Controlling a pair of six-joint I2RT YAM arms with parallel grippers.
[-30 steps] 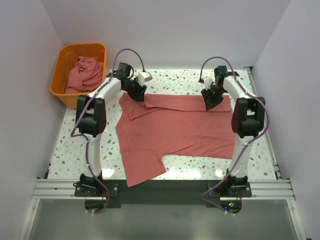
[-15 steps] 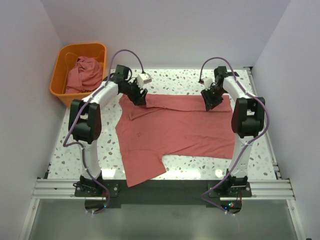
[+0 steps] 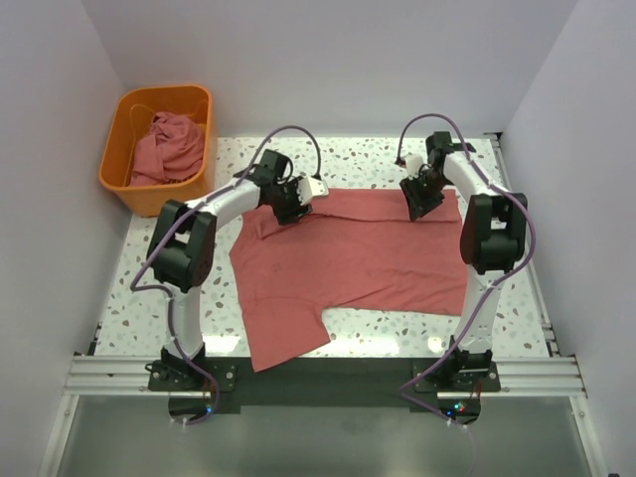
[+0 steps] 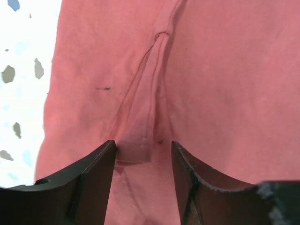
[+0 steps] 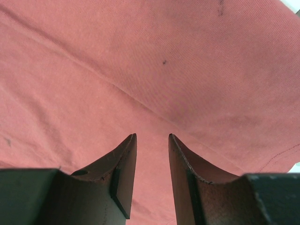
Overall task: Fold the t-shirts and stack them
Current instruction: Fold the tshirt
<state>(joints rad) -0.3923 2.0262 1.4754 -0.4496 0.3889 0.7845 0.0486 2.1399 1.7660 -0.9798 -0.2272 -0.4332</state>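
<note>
Dusty pink cloth covers most of the table (image 3: 139, 288). 1 shirt (image 3: 358, 258) lies spread flat across the table's middle, and 1 flap of it reaches the table's near edge left of centre, between the 2 arm bases bolted there. Farther up the table, both arms bend over the cloth toward its far side. The left gripper (image 3: 296, 207) sits low over the shirt's far-left part, toward the table's far edge and a little left of the table's centre. In its wrist view the 2 dark fingers (image 4: 91, 176) are spread apart, and a narrow folded strip of hem (image 4: 140, 136) lies in the gap between them. A small dark mark shows on the cloth left of that strip. The right gripper (image 3: 419, 207) is down on the shirt's far-right part, nearer the table's right side. Its fingers (image 5: 119, 164) stand a little apart with a slim gap, flat cloth and 1 slanting crease beyond them, and nothing visibly pinched. At the table's far-left corner an orange basket (image 3: 121, 184) holds the other shirt (image 3: 164, 144), crumpled in a heap.
</note>
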